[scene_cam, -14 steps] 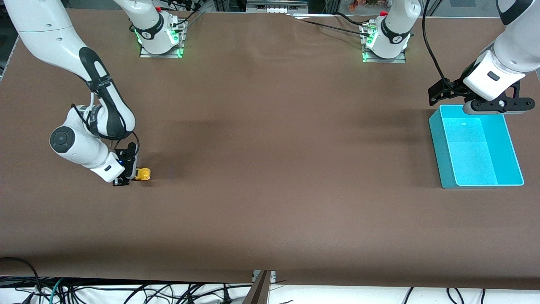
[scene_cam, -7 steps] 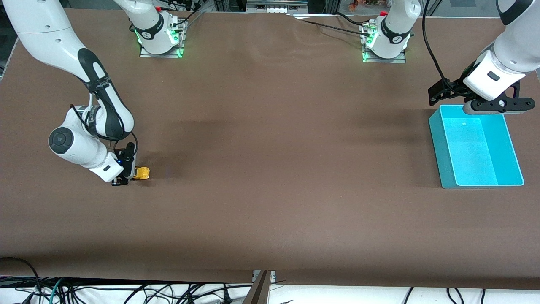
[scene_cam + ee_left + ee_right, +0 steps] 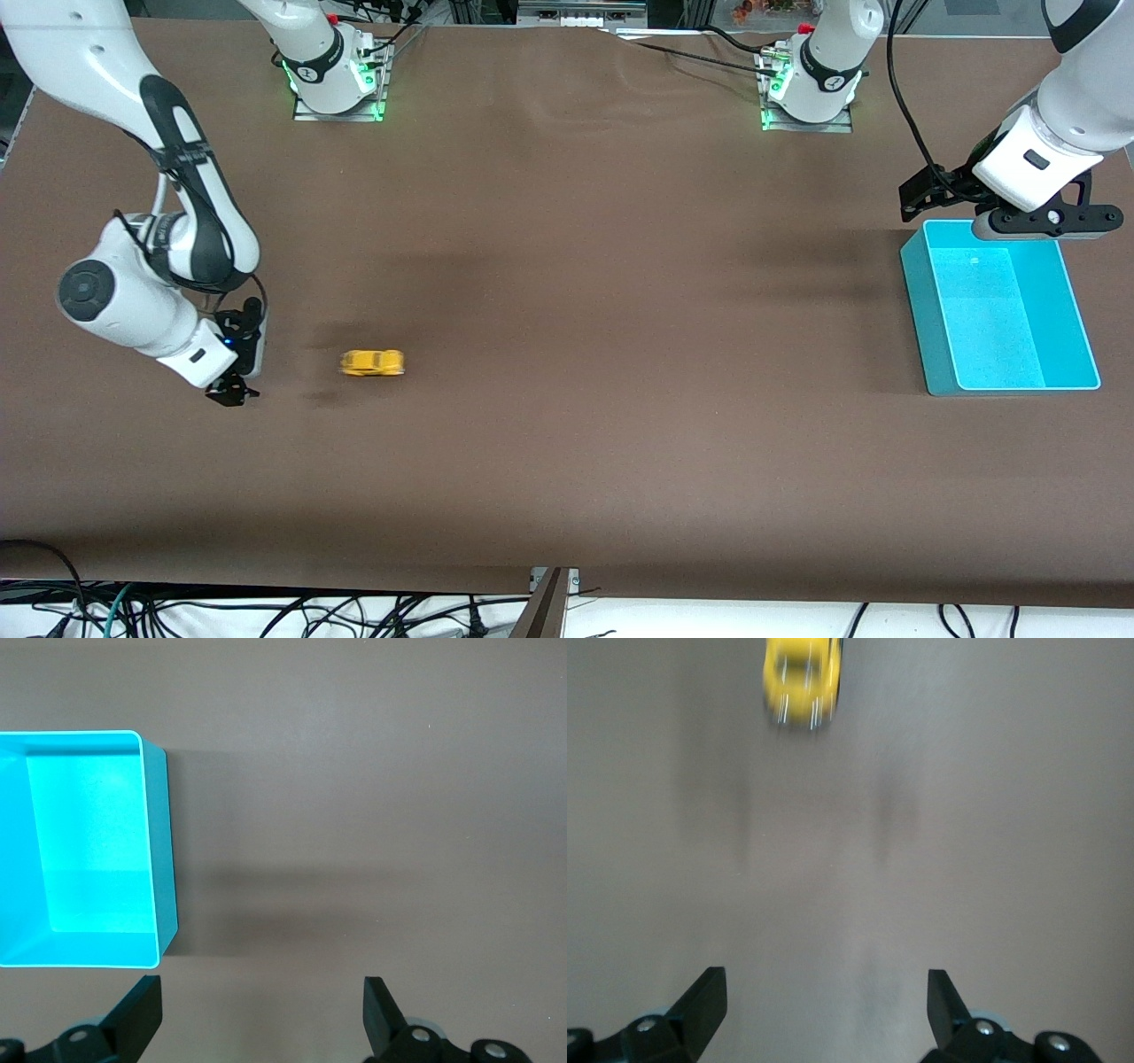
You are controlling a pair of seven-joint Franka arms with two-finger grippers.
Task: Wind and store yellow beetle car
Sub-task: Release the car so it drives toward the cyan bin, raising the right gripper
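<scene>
The yellow beetle car (image 3: 373, 362) rolls free on the brown table, blurred by its motion, a short way from my right gripper (image 3: 232, 390) toward the left arm's end. The right wrist view shows the car (image 3: 802, 678) ahead of that gripper (image 3: 825, 1001), whose jaws stand wide open and empty. My left gripper (image 3: 1045, 221) hangs over the edge of the cyan bin (image 3: 1054, 386) that lies farthest from the front camera. Its wrist view shows the bin (image 3: 156, 850) empty and the left gripper (image 3: 262, 1005) open with nothing between its fingers.
The two arm bases (image 3: 335, 80) (image 3: 811, 89) stand along the table's edge farthest from the front camera. The wide brown table (image 3: 620, 372) stretches between the car and the bin. Cables (image 3: 266, 611) hang below the edge nearest the front camera.
My right gripper opened and let go of the car, then drew back toward its own end. The car has rolled off toward the left arm's end. The left arm has not moved.
</scene>
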